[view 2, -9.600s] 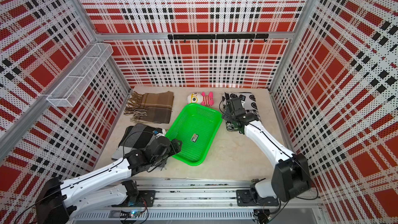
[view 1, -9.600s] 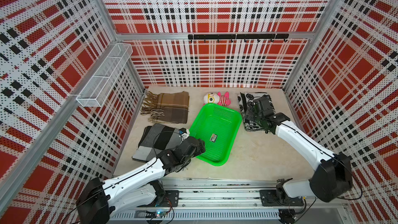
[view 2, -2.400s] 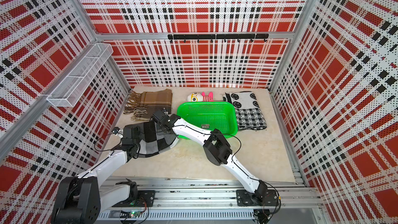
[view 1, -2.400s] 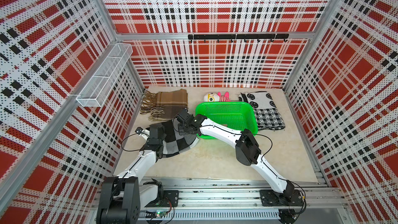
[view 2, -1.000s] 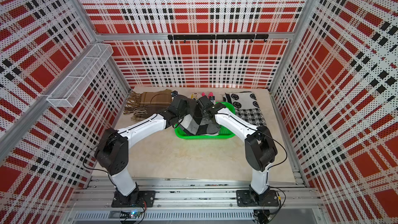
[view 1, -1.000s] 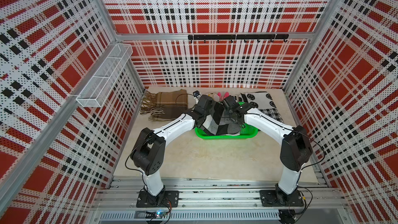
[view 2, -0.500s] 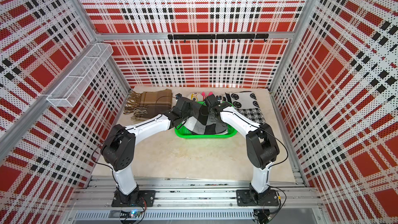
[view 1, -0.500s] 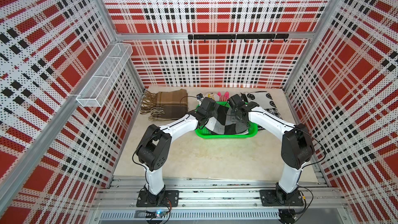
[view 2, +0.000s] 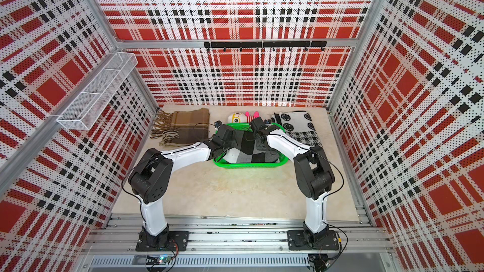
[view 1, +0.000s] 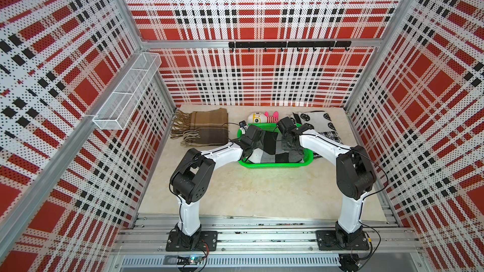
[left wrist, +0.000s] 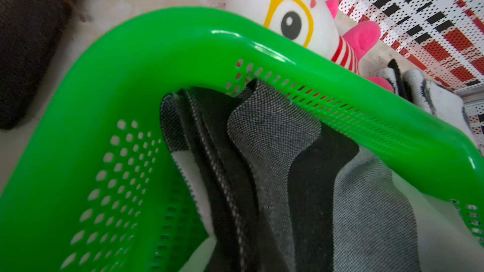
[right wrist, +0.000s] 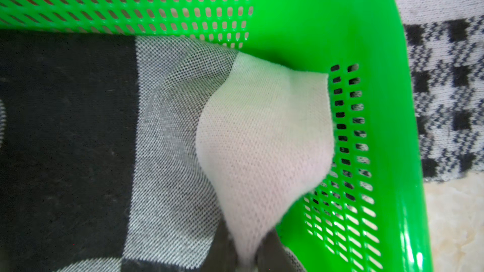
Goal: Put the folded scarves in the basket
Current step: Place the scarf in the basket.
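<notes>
Right wrist view: pinched tight in the right gripper (right wrist: pixel 245 253), a pale fold of the folded scarf (right wrist: pixel 170 139), low inside a corner of the green basket (right wrist: pixel 379 74). Across both top views: spread grey, black and white over the basket floor at 12 o'clock on the table (view 1: pixel 262 194), with the left gripper (view 1: pixel 248 151) closed tight on its bunched 9 o'clock end and the right one at its 3 o'clock end. Around the basket: brown fringed scarf (view 1: pixel 207 126) at 9 o'clock, plush toy (view 1: pixel 262 117) at 12, black-and-white knit (view 1: pixel 319 124) at 2.
</notes>
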